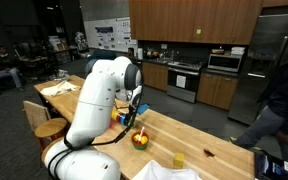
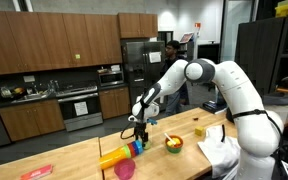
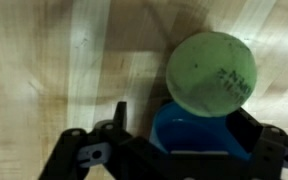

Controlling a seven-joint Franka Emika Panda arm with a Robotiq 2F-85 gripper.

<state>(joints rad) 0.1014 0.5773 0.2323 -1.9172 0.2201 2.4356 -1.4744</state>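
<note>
Gripper (image 3: 182,128) is hovering with jaws wide and empty over blue cup (image 3: 199,142) on counter (image 3: 64,60), with green ball (image 3: 212,72) lying just beside it. Approach seems to be underway. Next move is likely calling for a straight descent, with the jaws straddling the cup and clearing the ball.

One green ball (image 3: 211,73), one blue cup (image 3: 189,130) — one bowl (image 2: 172,149).

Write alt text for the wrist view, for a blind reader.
A green ball with dark lettering overlaps the top of a blue container on a light wooden tabletop. The open end effector frames the container from the bottom edge, holding nothing.
</note>
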